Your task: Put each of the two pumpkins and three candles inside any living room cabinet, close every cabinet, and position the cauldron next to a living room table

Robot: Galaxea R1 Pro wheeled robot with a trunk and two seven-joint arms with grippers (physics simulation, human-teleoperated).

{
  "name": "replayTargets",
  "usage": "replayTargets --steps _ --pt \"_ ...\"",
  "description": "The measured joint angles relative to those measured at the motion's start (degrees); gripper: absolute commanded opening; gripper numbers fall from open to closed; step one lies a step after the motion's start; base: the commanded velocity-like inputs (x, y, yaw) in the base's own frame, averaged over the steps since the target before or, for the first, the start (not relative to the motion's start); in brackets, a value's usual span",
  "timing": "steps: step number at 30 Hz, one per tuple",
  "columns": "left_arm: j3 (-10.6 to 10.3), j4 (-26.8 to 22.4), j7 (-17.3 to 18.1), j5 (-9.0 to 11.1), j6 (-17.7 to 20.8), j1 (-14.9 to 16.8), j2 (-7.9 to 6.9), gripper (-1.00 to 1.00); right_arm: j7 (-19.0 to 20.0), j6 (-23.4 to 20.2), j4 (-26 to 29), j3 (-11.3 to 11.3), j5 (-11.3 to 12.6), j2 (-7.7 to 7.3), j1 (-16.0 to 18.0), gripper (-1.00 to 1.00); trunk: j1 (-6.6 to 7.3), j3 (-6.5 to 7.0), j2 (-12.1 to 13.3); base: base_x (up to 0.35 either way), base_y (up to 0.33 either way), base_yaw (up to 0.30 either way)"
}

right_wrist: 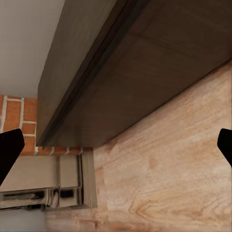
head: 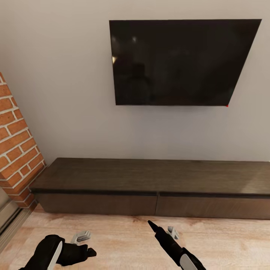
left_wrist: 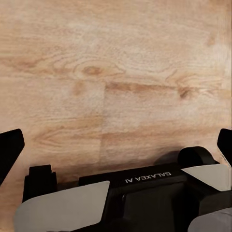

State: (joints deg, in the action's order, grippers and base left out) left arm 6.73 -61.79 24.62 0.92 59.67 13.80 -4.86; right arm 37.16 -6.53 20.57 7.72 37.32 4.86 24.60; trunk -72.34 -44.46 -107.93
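Observation:
The long dark brown cabinet [head: 150, 176] stands against the wall under the TV, with both wide drawer fronts [head: 101, 204] shut. My right gripper [head: 161, 228] hovers open over the floor just in front of the cabinet's middle. In the right wrist view the gripper [right_wrist: 116, 147] is empty and faces the cabinet [right_wrist: 145, 72] front. My left gripper [head: 84, 245] hangs low at the left, open and empty, and in its wrist view the gripper [left_wrist: 116, 145] looks down at bare floor. The pumpkins, candles, cauldron and table are out of view.
A black TV [head: 183, 62] hangs on the grey wall. The brick fireplace [head: 17, 150] juts out at the left, close to the cabinet's left end, and its base [right_wrist: 48, 179] meets the floor there. Light wooden floor [head: 127, 240] lies between me and the cabinet.

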Motion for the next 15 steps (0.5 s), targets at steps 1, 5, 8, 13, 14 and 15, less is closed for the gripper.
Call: replayTargets --steps 1,5,8,13,14,15 --pt "0.26 0.00 0.03 0.01 0.00 0.20 -0.08 1.00 0.02 0.11 0.00 -0.01 -0.01 0.00 0.00 1.00 -0.22 -0.18 -0.40 0.000 0.000 0.000" --pt "2.19 -0.06 0.14 0.21 -0.14 0.91 -0.50 1.00 -0.04 1.34 0.00 -0.07 -0.05 0.02 0.01 1.00 -1.10 -0.90 -2.01 0.000 0.000 0.000" --pt "2.58 -0.08 0.21 0.27 -0.32 1.01 -0.56 1.00 -0.06 2.36 -0.01 -0.06 -0.06 0.05 0.01 1.00 -1.76 -1.44 -3.21 0.000 0.000 0.000" --pt "2.81 -0.09 1.57 0.31 -0.65 1.05 -0.51 1.00 -0.13 4.96 -0.07 -0.06 0.39 0.08 0.01 1.00 -2.86 -2.34 -5.21 0.000 0.000 0.000" --pt "2.82 -0.09 2.28 0.29 -0.70 1.05 -0.51 1.00 -0.14 5.41 -0.08 -0.08 0.39 0.12 0.01 1.00 -3.07 -2.51 -5.62 0.000 0.000 0.000" --pt "2.83 -0.09 2.67 0.27 -0.72 1.05 -0.51 1.00 -0.14 5.66 -0.08 -0.10 0.37 0.21 0.01 1.00 -3.29 -2.69 -6.02 0.000 0.000 0.000"
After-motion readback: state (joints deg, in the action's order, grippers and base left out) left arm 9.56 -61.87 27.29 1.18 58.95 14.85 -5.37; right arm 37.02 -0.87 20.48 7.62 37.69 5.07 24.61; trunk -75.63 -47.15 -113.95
